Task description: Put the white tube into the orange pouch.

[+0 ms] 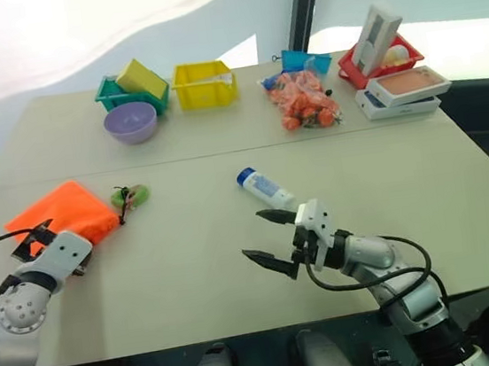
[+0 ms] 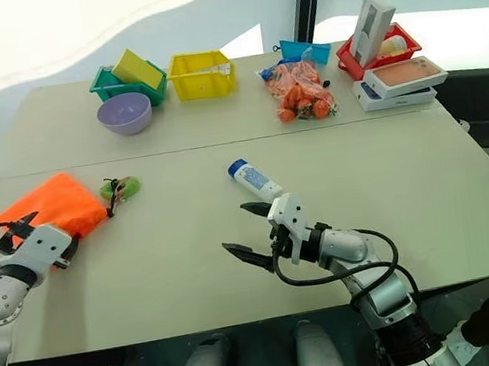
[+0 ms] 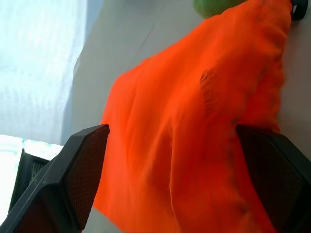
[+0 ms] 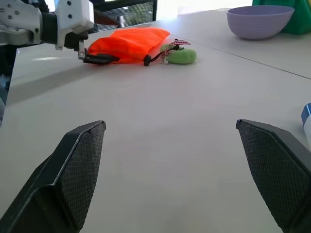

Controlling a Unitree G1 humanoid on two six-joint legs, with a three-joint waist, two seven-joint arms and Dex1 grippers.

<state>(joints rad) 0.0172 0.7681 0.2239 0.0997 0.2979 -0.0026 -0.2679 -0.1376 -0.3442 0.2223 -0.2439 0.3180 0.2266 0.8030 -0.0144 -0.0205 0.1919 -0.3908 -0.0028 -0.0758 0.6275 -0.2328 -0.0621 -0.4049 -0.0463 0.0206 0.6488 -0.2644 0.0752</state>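
The orange pouch point(image 1: 63, 214) lies flat on the table's point(image 1: 193, 270) left side before the spread left gripper point(image 1: 35, 239), while the white tube point(image 1: 266, 189) lies mid-table just beyond the spread right gripper point(image 1: 271, 240).

Daylight is pouring through a white curtain point(image 1: 73, 25) behind two beige tables point(image 1: 193, 270) standing pushed together; a dark window post point(image 1: 299, 7) is rising beyond them.

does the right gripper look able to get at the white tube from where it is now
Probably yes. The right gripper is open and empty, just short of the white tube, which lies alone on bare table. Nothing stands between them.
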